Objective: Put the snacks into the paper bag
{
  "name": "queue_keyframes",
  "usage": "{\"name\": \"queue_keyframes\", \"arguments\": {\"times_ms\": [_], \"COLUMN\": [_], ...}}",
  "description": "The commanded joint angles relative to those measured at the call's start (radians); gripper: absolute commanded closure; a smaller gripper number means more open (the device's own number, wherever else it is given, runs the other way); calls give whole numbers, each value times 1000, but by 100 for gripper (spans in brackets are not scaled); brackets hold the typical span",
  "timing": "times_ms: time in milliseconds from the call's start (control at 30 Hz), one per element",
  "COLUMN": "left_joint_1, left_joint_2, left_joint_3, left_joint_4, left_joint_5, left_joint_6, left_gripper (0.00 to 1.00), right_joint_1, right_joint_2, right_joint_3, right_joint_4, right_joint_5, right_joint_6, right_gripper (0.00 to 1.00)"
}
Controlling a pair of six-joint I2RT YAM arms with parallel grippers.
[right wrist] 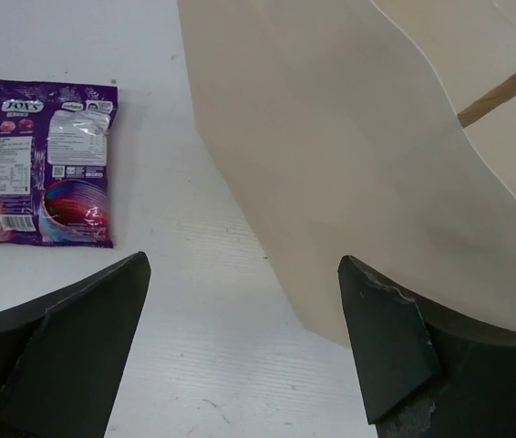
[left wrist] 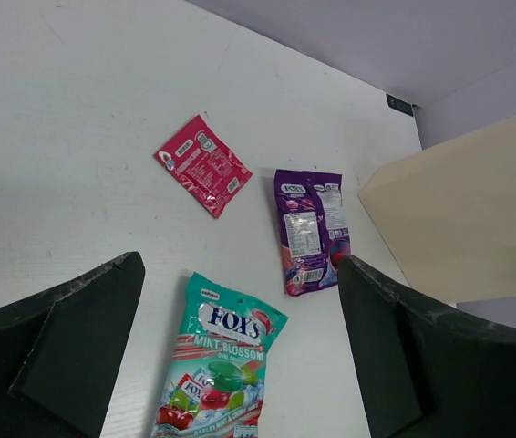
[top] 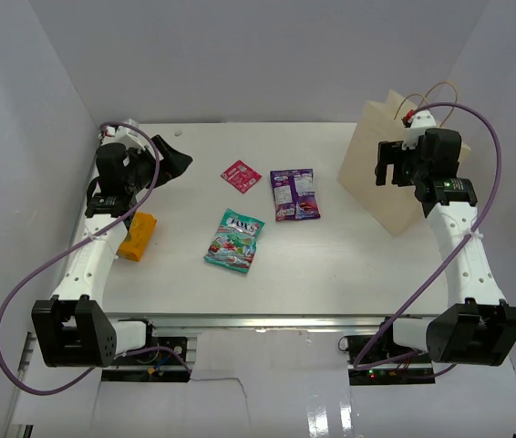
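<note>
Four snacks lie flat on the white table (top: 185, 283). An orange packet (top: 138, 236) sits at the left, partly under my left arm. Mid-table are a pink-red square (top: 240, 174) (left wrist: 203, 165), a purple packet (top: 294, 193) (left wrist: 311, 230) (right wrist: 53, 162) and a teal fruit-printed packet (top: 235, 241) (left wrist: 221, 360). The beige paper bag (top: 376, 178) (right wrist: 331, 155) (left wrist: 463, 228) stands at the back right. My left gripper (top: 178, 157) (left wrist: 240, 265) hangs open and empty at the back left, left of the packets. My right gripper (top: 388, 169) (right wrist: 242, 263) is open and empty over the bag's near-left side.
White walls enclose the table on the left, back and right. The bag's twine handles (top: 440, 89) (right wrist: 504, 91) loop up behind my right wrist. Purple cables (top: 21, 301) arc beside both arms. Both arm bases stand at the near edge.
</note>
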Motion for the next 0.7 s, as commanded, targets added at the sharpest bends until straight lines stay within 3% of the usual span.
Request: {"name": "queue_keyframes", "arguments": {"times_ms": [0, 67, 167, 267, 400, 500, 533, 567, 667], "left_joint_1": [-1, -1, -1, -1, -1, -1, -1, -1, -1], "left_joint_2": [-20, -18, -17, -20, -18, -17, -18, -18, -24], "left_joint_3": [30, 30, 30, 33, 30, 25, 17, 17, -1], "left_joint_4": [21, 22, 21, 22, 22, 30, 32, 33, 32], "left_joint_5": [32, 36, 48, 65, 96, 128, 147, 147, 168], "left_joint_6": [-4, -6, -10, -16, -39, -65, -85, -86, -105], "left_gripper": [2, 2, 2, 2, 2, 2, 2, 2, 2], "right_joint_1": [0, 0, 3, 12, 83, 207, 329, 363, 439], "right_joint_2": [-28, -40, -74, -94, -48, 33, 117, 118, 245], "right_joint_3": [49, 46, 32, 50, 165, 222, 288, 299, 323], "right_joint_4": [23, 29, 22, -84, -288, -380, -441, -442, -413], "right_joint_5": [-61, -113, -326, -646, -796, -689, -582, -581, -462], "right_joint_6": [7, -33, -177, -390, -550, -581, -563, -563, -425], "right_gripper": [10, 10, 10, 10, 10, 10, 10, 10, 10]}}
